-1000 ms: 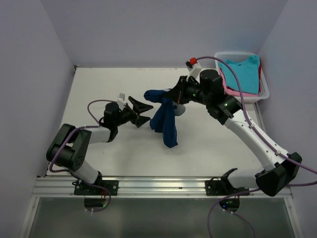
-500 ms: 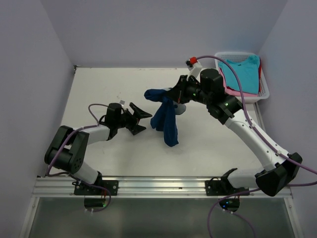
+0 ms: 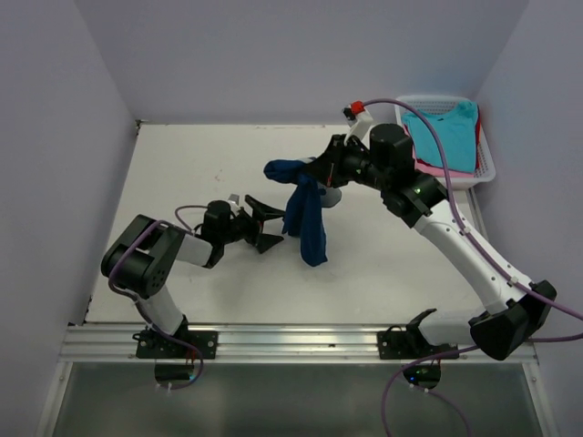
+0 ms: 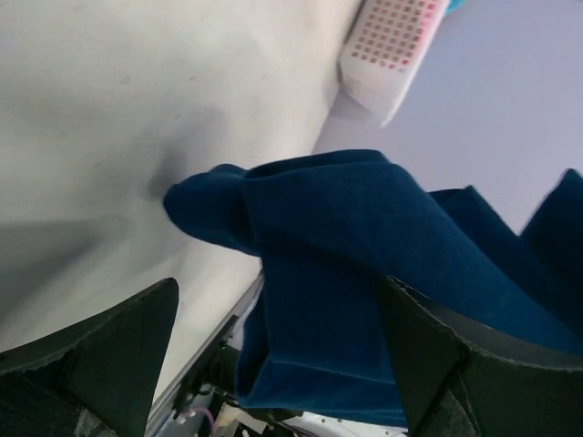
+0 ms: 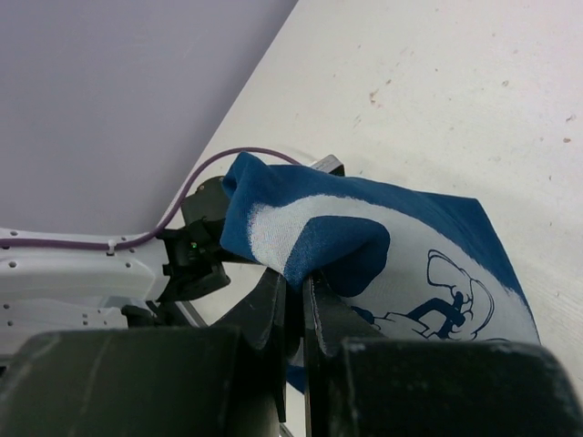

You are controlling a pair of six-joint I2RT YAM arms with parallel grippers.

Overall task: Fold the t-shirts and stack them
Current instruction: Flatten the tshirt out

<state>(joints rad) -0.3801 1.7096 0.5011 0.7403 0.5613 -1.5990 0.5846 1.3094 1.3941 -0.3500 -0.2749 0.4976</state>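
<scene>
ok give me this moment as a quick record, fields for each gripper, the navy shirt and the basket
right gripper: shut on the navy t-shirt, holding it up above the table
navy t-shirt: bunched, hanging down from the grip, pale print showing in the right wrist view
left gripper: open, pointed at the hanging cloth, nothing held
basket: far right corner, turquoise t-shirt on top, pink t-shirt edge beneath
stage: navy t-shirt not yet laid flat

Navy t-shirt (image 3: 310,228) just before left fingers (image 4: 91,364)
</scene>
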